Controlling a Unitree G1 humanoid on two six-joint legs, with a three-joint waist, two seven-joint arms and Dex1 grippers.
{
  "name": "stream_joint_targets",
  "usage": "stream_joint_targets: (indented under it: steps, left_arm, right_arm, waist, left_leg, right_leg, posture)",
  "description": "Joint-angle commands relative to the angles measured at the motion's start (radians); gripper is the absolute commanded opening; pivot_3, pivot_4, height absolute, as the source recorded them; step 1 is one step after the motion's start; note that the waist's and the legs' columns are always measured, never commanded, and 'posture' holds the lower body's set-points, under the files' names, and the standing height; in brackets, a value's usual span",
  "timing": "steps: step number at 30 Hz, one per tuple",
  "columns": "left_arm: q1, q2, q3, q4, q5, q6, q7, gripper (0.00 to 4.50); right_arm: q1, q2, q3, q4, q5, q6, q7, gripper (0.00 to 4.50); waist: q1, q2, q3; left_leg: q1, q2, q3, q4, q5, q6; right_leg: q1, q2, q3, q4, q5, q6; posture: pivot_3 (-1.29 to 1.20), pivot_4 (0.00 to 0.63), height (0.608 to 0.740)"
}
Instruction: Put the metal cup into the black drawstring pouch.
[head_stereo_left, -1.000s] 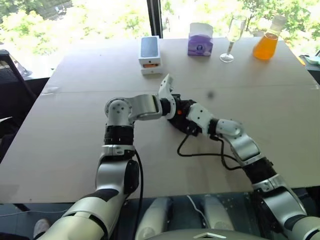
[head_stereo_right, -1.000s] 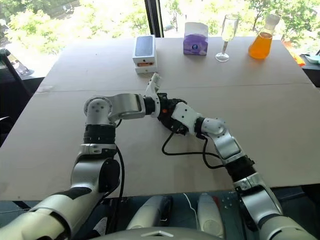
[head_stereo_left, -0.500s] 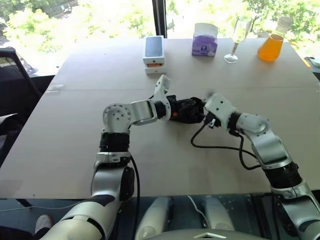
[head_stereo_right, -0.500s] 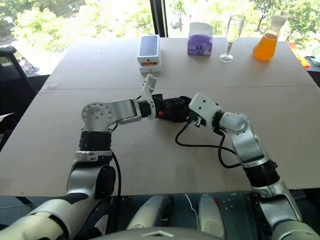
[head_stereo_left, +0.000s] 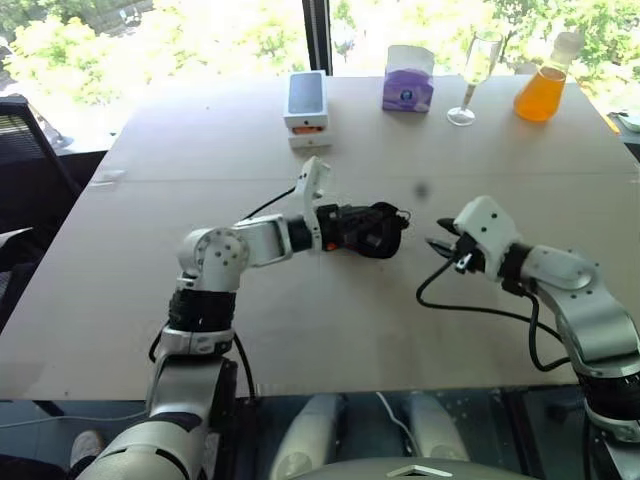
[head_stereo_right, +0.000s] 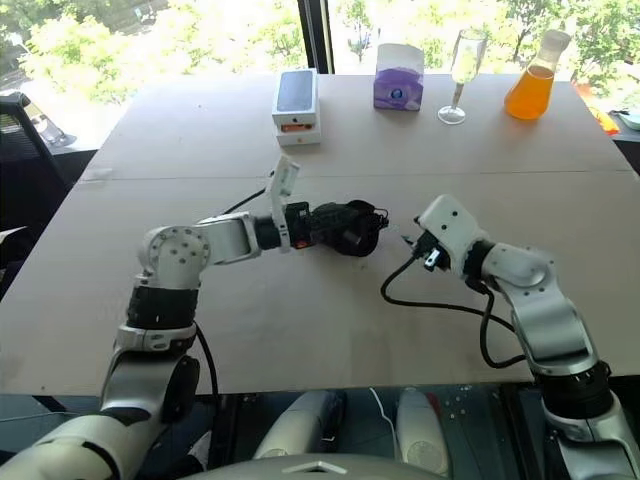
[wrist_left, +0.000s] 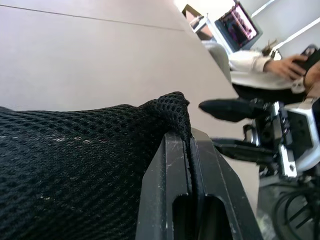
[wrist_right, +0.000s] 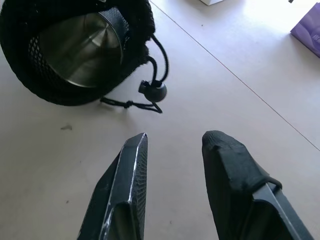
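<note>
The black drawstring pouch (head_stereo_left: 376, 229) lies on its side at the table's middle, its mouth turned toward my right gripper. The metal cup (wrist_right: 84, 46) sits inside it, its shiny inside showing through the open mouth. My left gripper (wrist_left: 190, 146) is shut on the pouch's mesh fabric (wrist_left: 75, 165) at its rim. The drawstring cord with its round toggle (wrist_right: 152, 90) trails onto the table. My right gripper (wrist_right: 172, 147) stands open and empty a short way to the right of the pouch, also seen as the right gripper (head_stereo_left: 441, 246) in the eye view.
At the table's (head_stereo_left: 120, 260) far edge stand a white phone box (head_stereo_left: 305, 105), a purple tissue box (head_stereo_left: 407, 88), a wine glass (head_stereo_left: 472, 78) and a flask of orange liquid (head_stereo_left: 540, 88). A person's hand (wrist_left: 280, 62) shows beyond the table.
My right gripper has drawn back to the right, away from the pouch, and now stands open and empty. The left gripper kept its hold on the pouch and shifted slightly left.
</note>
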Motion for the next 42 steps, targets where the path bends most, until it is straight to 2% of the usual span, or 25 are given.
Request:
stream_joint_targets:
  steps: [1,7,14,16,17,18,19,27,30,32,35,42]
  left_arm:
    - [0.027,0.021,-0.005,-0.067,0.011,-0.026,-0.081,0.00]
    - [0.033,0.068,0.036,-0.067,0.002,0.013,-0.127,0.00]
    - [0.025,0.101,0.058,-0.059,0.009,0.024,-0.143,0.00]
    - [0.028,0.102,0.066,-0.064,0.007,0.032,-0.139,0.00]
    - [0.029,0.102,0.070,-0.068,0.006,0.035,-0.137,0.00]
    - [0.030,0.101,0.076,-0.071,0.002,0.040,-0.134,0.00]
    - [0.030,0.100,0.083,-0.073,0.000,0.044,-0.130,0.00]
    - [0.026,0.096,0.098,-0.079,0.001,0.055,-0.121,0.00]
    - [0.028,0.092,0.102,-0.082,0.000,0.058,-0.117,0.00]
    - [0.030,0.090,0.102,-0.084,0.002,0.059,-0.116,0.00]
    - [0.032,0.087,0.104,-0.085,0.004,0.057,-0.116,0.00]
    - [0.047,0.068,0.115,-0.114,-0.011,0.046,-0.117,0.00]
  right_arm:
    - [0.010,0.007,0.025,-0.036,-0.017,-0.036,-0.038,1.84]
    - [-0.022,0.070,0.145,0.094,-0.082,-0.140,-0.095,1.84]
    - [-0.054,0.214,0.137,0.152,0.007,-0.118,-0.109,1.84]
    - [-0.063,0.248,0.138,0.187,0.008,-0.140,-0.128,2.39]
    - [-0.068,0.263,0.139,0.205,0.001,-0.153,-0.145,2.51]
    - [-0.069,0.281,0.137,0.221,0.009,-0.158,-0.150,3.08]
    - [-0.069,0.295,0.137,0.232,0.019,-0.163,-0.151,3.47]
    - [-0.083,0.383,0.115,0.355,0.029,-0.232,-0.220,3.47]
    - [-0.093,0.414,0.080,0.388,0.047,-0.262,-0.246,2.62]
    - [-0.096,0.420,0.071,0.397,0.052,-0.272,-0.252,1.48]
    - [-0.093,0.419,0.071,0.404,0.043,-0.285,-0.262,0.10]
    - [-0.088,0.353,0.033,0.350,-0.032,-0.330,-0.341,0.04]
  waist:
    - [0.000,0.000,0.000]
    - [-0.002,0.000,0.000]
    - [-0.003,0.000,0.000]
    - [-0.004,0.000,0.000]
    - [-0.004,0.000,0.000]
    - [-0.004,0.000,0.000]
    - [-0.004,0.000,0.000]
    - [-0.009,0.000,0.000]
    - [-0.009,0.000,0.000]
    - [-0.009,0.000,0.000]
    - [-0.009,0.000,0.000]
    - [-0.009,0.000,0.000]
  left_leg:
    - [0.000,0.000,-0.001,0.000,0.000,0.000]
    - [0.001,0.000,-0.001,-0.001,0.000,0.000]
    - [0.001,0.000,-0.001,-0.001,0.000,0.000]
    - [0.001,0.000,-0.001,-0.001,0.000,0.000]
    - [0.001,0.000,-0.002,-0.001,0.000,0.000]
    - [0.001,0.000,-0.002,-0.001,0.000,0.000]
    - [0.001,0.000,-0.002,-0.001,0.000,0.000]
    - [0.001,0.000,-0.002,-0.001,0.000,0.000]
    - [0.001,0.000,-0.002,-0.001,0.000,0.000]
    - [0.001,0.000,-0.002,-0.001,0.000,0.000]
    - [0.001,0.000,-0.002,-0.001,0.000,0.000]
    - [0.001,0.000,-0.002,-0.001,0.000,0.000]
  right_leg:
    - [0.000,0.000,-0.001,-0.001,0.000,0.000]
    - [0.000,0.000,-0.001,-0.001,0.000,0.000]
    - [0.001,0.000,-0.001,-0.001,0.000,0.000]
    - [0.000,0.000,-0.001,-0.001,0.000,0.000]
    - [0.000,0.001,-0.002,-0.001,0.000,0.000]
    - [0.000,0.001,-0.002,-0.001,0.000,0.000]
    - [0.000,0.001,-0.001,-0.001,0.000,0.000]
    - [0.000,0.001,-0.001,-0.001,0.000,0.000]
    - [0.000,0.001,-0.001,0.000,0.000,0.000]
    - [0.000,0.001,-0.001,0.000,0.000,0.000]
    - [0.000,0.001,-0.001,0.000,0.000,0.000]
    - [0.000,0.001,-0.001,0.000,0.000,0.000]
  posture:
    - [0.00,0.150,0.740]
    - [0.00,0.150,0.740]
    - [0.00,0.150,0.740]
    - [0.00,0.150,0.740]
    - [0.00,0.150,0.740]
    - [0.00,0.150,0.740]
    - [0.00,0.150,0.740]
    - [0.00,0.150,0.740]
    - [0.00,0.150,0.740]
    - [0.00,0.150,0.740]
    - [0.00,0.150,0.740]
    - [0.00,0.150,0.740]
